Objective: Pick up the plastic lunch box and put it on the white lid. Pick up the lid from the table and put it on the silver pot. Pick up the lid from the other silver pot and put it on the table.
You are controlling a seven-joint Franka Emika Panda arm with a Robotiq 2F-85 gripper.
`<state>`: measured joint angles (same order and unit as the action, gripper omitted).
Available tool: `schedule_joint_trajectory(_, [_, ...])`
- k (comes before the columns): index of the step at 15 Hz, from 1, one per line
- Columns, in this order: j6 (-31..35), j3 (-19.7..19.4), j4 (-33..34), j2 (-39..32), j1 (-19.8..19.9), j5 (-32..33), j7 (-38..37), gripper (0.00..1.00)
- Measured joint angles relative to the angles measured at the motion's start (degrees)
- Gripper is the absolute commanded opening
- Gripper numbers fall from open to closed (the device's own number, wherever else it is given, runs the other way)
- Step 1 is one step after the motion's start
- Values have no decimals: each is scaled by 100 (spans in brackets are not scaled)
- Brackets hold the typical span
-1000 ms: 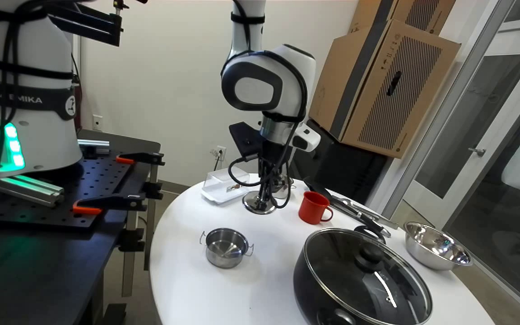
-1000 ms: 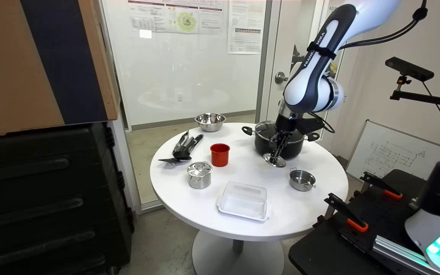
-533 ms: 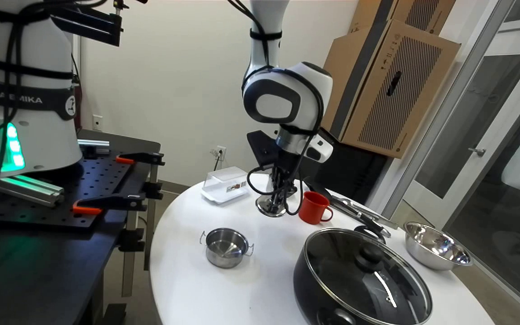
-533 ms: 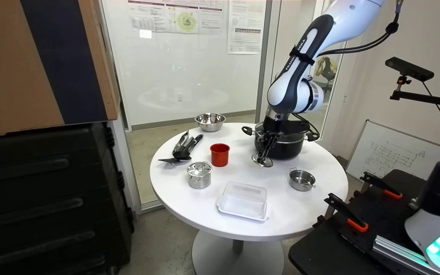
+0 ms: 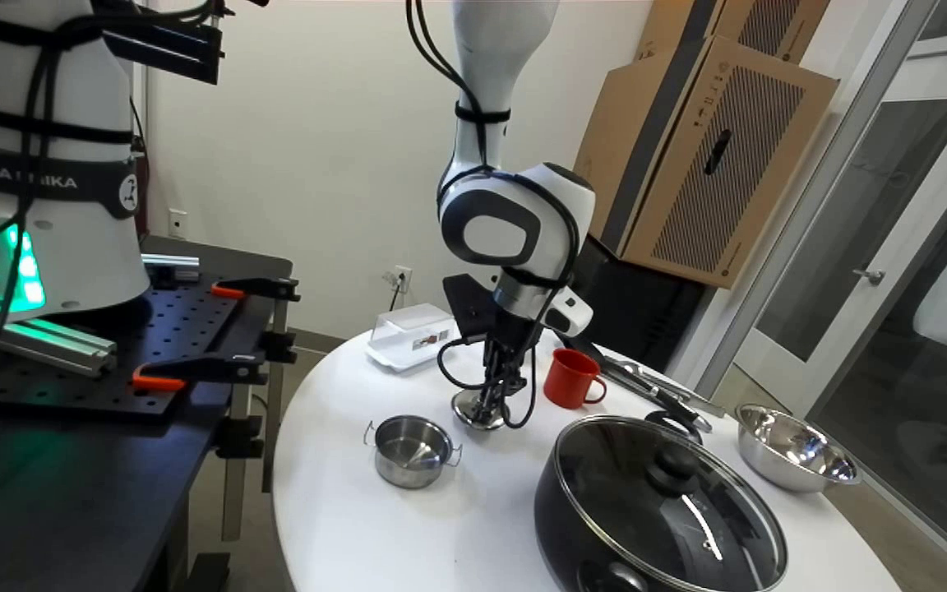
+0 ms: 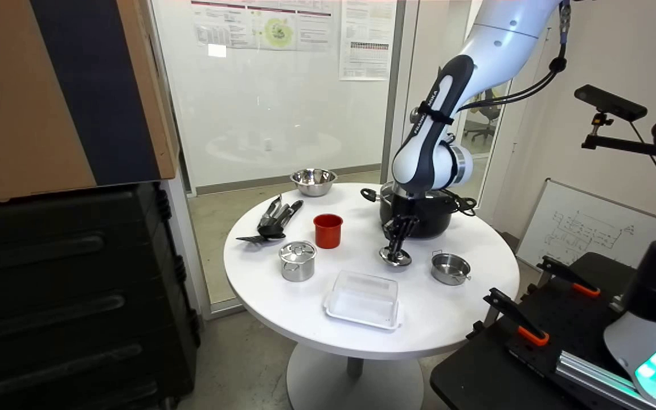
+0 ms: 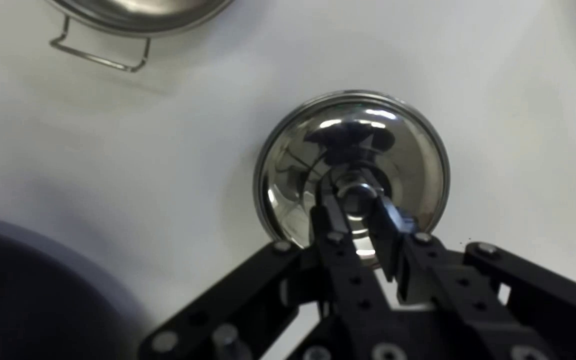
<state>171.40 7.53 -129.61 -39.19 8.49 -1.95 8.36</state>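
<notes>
Bench [image 6: 447, 319]: silver pot [image 5: 412, 460] stood open as lid [image 7: 353, 135] came nearer

The black pot [image 6: 433, 221], plastic lunch box [image 6: 365, 299] and lidded pot [image 6: 297, 267] kept their places. Near the silver pot, the lid was lower than half a second before; whether it touched the bench could not be told. Fingers [image 7: 335, 225] clenched its knob [image 7: 358, 197].
</notes>
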Motion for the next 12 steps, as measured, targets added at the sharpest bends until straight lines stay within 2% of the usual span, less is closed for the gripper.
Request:
schedule_joint_trajectory(4, [192,-341,135,-270,-420,1,-243,5])
schedule_joint_trajectory(5, [213,-398,167,-318,-497,1,-291,27])
schedule_joint_trajectory(6, [219,-445,196,-352,-562,1,-334,44])
schedule_joint_trajectory(12, [219,-513,300,-390,-643,1,-477,87])
